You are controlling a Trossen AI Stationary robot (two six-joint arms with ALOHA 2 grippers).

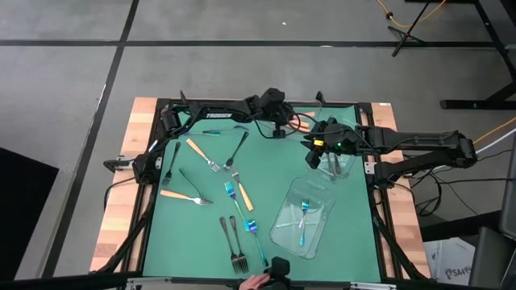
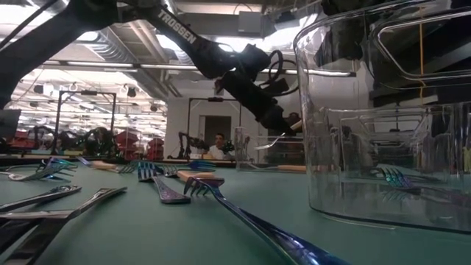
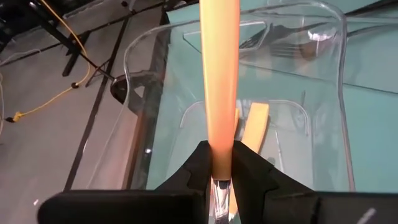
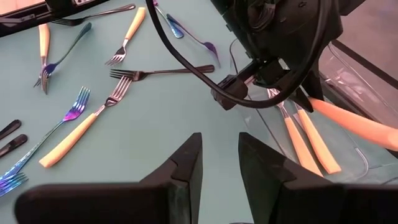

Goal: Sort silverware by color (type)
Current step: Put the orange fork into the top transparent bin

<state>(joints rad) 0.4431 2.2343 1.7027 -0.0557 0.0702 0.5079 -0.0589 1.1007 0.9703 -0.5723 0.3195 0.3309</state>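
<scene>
Orange-handled fork (image 3: 220,81) is clamped by the left gripper (image 3: 222,180) above the clear tray (image 1: 345,165) at the table's 2 o'clock. Right gripper (image 4: 219,163) is held parted nearby, empty.

A green mat (image 1: 266,173) covers the wooden table (image 1: 117,193), with three clear plastic trays (image 1: 302,217) resting on its right half, and yellow cables (image 1: 407,16) trailing across the grey floor (image 1: 72,72) beyond
</scene>
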